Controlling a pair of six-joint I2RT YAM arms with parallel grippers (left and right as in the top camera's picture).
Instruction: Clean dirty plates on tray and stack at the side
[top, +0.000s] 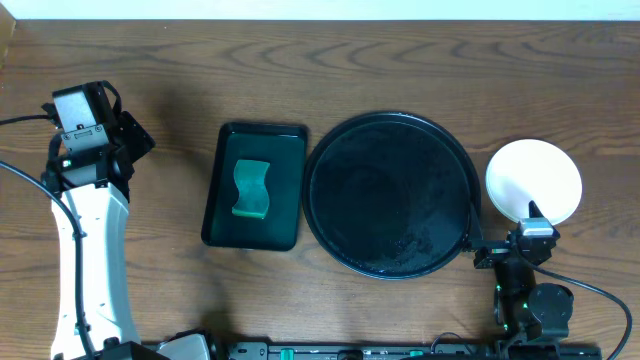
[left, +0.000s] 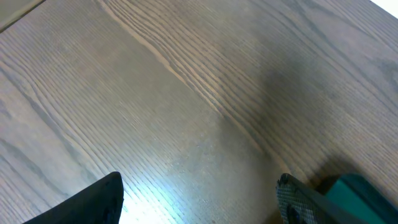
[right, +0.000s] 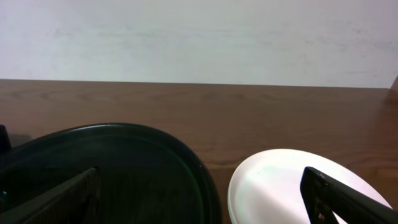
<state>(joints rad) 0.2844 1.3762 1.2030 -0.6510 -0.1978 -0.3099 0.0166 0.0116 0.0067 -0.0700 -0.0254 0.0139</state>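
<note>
The round black tray (top: 390, 195) lies at centre right with no plates on it, only faint wet marks; the right wrist view shows its rim (right: 186, 155). To its right on the table sits a white plate (top: 533, 178) (right: 273, 186); I cannot tell whether others lie under it. My right gripper (top: 508, 238) (right: 199, 180) hovers low at the near side, open wide, with one finger over the tray's rim and the other over the plate's near edge, holding nothing. Far left, my left gripper (top: 135, 135) (left: 200, 186) is open over bare wood.
A dark rectangular tray (top: 215, 215) with a green sponge (top: 252, 188) stands left of the round tray; its corner (left: 364, 190) shows past my left gripper's right finger. A pale wall rises behind the table's far edge (right: 199, 81).
</note>
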